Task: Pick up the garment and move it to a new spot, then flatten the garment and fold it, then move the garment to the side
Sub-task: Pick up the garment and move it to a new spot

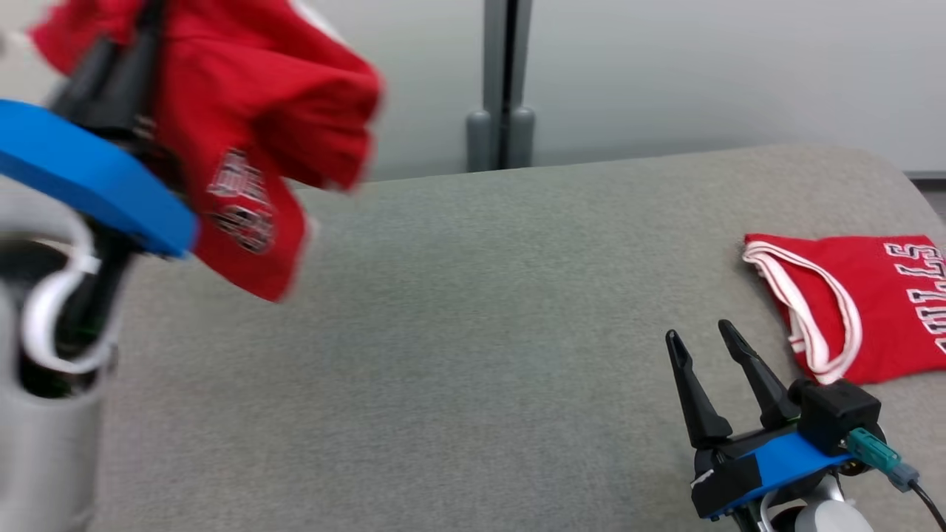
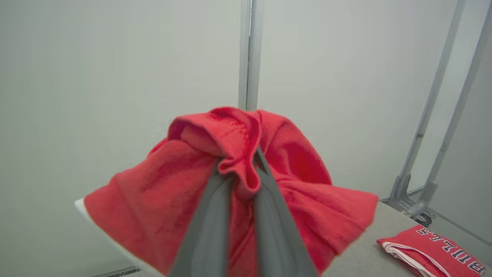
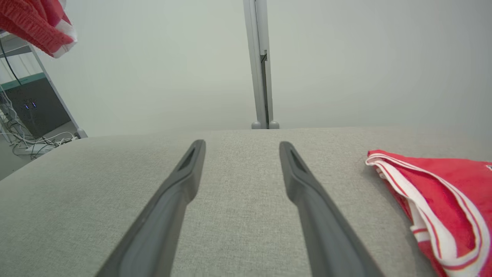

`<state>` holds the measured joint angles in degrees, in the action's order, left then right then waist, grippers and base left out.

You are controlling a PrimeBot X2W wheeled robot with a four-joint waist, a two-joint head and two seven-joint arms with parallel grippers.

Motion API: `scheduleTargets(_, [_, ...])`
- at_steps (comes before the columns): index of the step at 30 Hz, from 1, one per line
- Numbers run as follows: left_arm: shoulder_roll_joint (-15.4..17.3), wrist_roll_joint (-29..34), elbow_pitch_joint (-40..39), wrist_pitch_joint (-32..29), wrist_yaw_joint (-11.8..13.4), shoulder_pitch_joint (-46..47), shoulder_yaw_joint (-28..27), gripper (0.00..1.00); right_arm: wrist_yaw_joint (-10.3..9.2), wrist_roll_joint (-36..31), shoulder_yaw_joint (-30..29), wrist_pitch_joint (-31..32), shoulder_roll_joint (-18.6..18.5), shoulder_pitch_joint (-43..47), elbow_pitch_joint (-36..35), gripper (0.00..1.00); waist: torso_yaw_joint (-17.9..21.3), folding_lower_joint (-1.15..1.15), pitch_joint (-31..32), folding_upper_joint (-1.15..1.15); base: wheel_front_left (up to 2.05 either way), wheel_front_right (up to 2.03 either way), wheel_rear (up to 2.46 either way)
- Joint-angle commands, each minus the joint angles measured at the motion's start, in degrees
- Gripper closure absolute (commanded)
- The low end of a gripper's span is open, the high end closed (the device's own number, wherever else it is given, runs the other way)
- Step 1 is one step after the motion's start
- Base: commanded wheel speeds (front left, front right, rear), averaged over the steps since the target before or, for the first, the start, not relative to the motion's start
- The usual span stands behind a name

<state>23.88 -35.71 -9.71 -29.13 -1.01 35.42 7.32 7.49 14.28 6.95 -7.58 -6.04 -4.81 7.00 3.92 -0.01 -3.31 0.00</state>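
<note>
The garment [image 1: 295, 111], a red piece with white trim and a printed logo, hangs bunched in the air at the upper left of the head view, clear of the table [image 1: 480, 332]. It is blurred there, so its exact shape cannot be told. In the left wrist view the garment [image 2: 153, 200] drapes over and around both dark fingers, with a fold of cloth pinched between them near their tips. The left gripper [image 2: 238, 165] is clamped on that fold, jaws nearly together. A white edge of the cloth shows at its lower left in that view.

In the right wrist view a corner of the garment [image 3: 30, 23] shows at the top left, high above the table.

The right gripper [image 1: 698, 332] sits low at the right of the table, its fingers spread wide with nothing between them. The right wrist view shows the same: the right gripper [image 3: 241, 145] is open over bare grey fabric.

Just beside it, on its right, a second red jersey [image 1: 850, 295] lies flat on the table, folded, with white-striped trim toward the gripper and white lettering on top. The two are close but not touching.

Behind the table stand a grey post [image 1: 502, 74] and a pale wall [image 1: 702, 66]. A rack [image 3: 30, 111] with cables stands off to the left.
</note>
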Motion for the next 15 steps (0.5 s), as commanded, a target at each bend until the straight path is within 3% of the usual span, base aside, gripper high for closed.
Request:
scheduleTargets(1, [-1.68,0.63,-0.58,0.36,-0.10,-1.91,2.45,1.00,0.01,0.23,0.17,0.21,0.05,-0.16,-0.40,0.00,1.58,0.01,-0.29,0.00,0.00,0.00,0.00])
scheduleTargets(5, [-5.28,2.34,1.11,0.79,-0.83,-4.76,8.75,1.00,0.01,0.38,0.87,0.34,0.29,-1.14,-0.91,0.00,4.79,0.01,-2.36,0.00,0.00,0.00,0.00])
scheduleTargets(11, [-8.57,5.99,10.26,3.67,-2.08,-8.23,16.24,1.00,0.01,0.55,1.31,0.05,0.51,-2.13,-0.46,0.00,8.19,0.01,-4.68,0.00,0.00,0.00,0.00])
scheduleTargets(15, [-12.53,9.31,21.78,8.65,-1.14,-9.58,20.43,1.00,0.01,0.81,1.52,-0.56,0.54,-2.84,0.12,0.00,9.94,0.01,-6.05,0.00,0.00,0.00,0.00])
